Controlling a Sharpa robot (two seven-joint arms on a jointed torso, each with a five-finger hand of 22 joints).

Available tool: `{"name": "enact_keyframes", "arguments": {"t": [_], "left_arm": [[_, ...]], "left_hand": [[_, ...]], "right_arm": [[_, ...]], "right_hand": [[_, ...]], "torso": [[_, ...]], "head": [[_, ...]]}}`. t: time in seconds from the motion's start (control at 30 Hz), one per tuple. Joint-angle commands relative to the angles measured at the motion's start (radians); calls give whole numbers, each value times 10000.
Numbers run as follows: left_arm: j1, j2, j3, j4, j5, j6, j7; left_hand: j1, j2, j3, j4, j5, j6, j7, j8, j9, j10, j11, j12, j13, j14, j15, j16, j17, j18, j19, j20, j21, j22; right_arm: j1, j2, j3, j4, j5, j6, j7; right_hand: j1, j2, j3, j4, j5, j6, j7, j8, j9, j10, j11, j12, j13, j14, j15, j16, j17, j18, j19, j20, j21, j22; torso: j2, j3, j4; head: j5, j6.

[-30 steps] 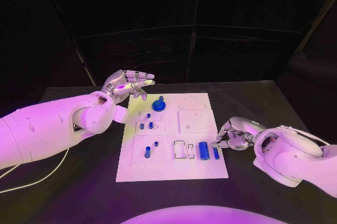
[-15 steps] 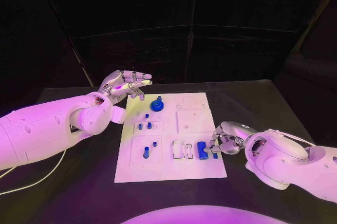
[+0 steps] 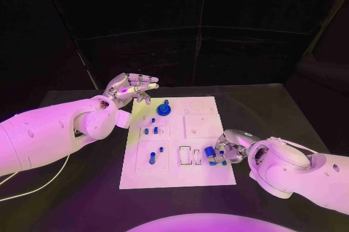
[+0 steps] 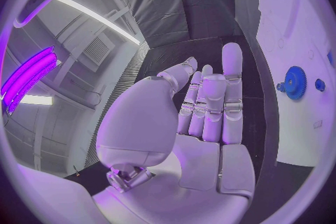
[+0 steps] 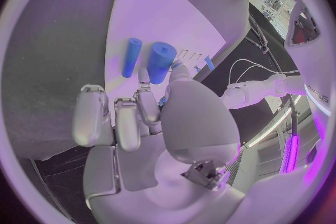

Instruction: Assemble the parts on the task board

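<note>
The white task board (image 3: pixel 200 125) lies in the middle of the black table. A thick blue cylinder (image 3: pixel 209 153) (image 5: pixel 160 61) and a slim blue cylinder (image 3: pixel 222 161) (image 5: pixel 131 57) lie side by side near the board's right front. My right hand (image 3: pixel 228 149) (image 5: pixel 140 117) is raised over them, its fingers shut. A blue gear (image 3: pixel 165 110) (image 4: pixel 294 82) stands at the board's far side. My left hand (image 3: pixel 133 88) (image 4: pixel 199 117) hovers raised beyond the board's far left corner, open and holding nothing.
Small blue pegs (image 3: pixel 151 129) stand in the board's left column, with another peg (image 3: pixel 153 158) nearer the front. Two white rectangular frames (image 3: pixel 190 155) sit left of the cylinders. A pale cable (image 3: pixel 33 189) trails over the table's left side.
My right hand has moved left over the board's right edge and closed in on the thick blue cylinder. The left hand has stayed raised in place.
</note>
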Motion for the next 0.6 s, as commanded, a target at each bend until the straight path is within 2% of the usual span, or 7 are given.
{"name": "enact_keyframes", "arguments": {"t": [0.03, 0.4, 0.5, 0.6], "left_arm": [[14, 9, 7, 10, 26, 139, 47], [15, -4, 6, 22, 26, 137, 44], [15, -12, 6, 24, 26, 136, 44], [15, -21, 6, 28, 26, 140, 45]], "left_hand": [[17, 45, -53, -25, -6, -55, -5, 31, 9, -95, 5, 70, 6, -80, 20, 36, -9, 134, -48, 32, -31, -9], [17, 45, -53, -25, -6, -55, -5, 31, 9, -95, 5, 70, 6, -80, 20, 36, -9, 134, -48, 32, -31, -9], [17, 45, -53, -25, -6, -55, -5, 31, 9, -95, 5, 70, 6, -80, 20, 36, -9, 134, -48, 32, -31, -9], [17, 45, -53, -25, -6, -55, -5, 31, 9, -95, 5, 70, 6, -80, 20, 36, -9, 134, -48, 32, -31, -9]], "right_arm": [[-41, 98, -2, -76, -86, 44, -87], [-241, 371, 0, -363, -86, 205, -157], [-279, 391, 0, -356, -86, -6, -178], [-300, 360, 1, -260, -86, -507, -175]], "right_hand": [[-108, -4, -53, 9, -30, -60, 1, 71, 13, -4, 0, 43, 44, 710, -4, 41, 754, -91, 47, 19, 54, 23], [-70, 136, 15, -11, 46, -61, -9, 162, 46, -6, -6, 82, 145, 704, -2, 41, 763, -89, 34, 26, 53, 24], [56, 295, 75, -33, 261, 6, -38, 265, 85, 43, -28, 149, 275, 707, -16, 51, 799, -89, 33, 19, 62, 39], [149, 431, 88, -39, 569, 120, -87, 380, 131, 161, -72, 271, 482, 716, -50, 71, 858, -98, 58, -6, 95, 96]], "torso": [[16, -3, -2], [6, -12, -2], [-1, -12, -1], [2, -8, -14]], "head": [[-8, 14], [25, -31], [41, -29], [55, -30]]}}
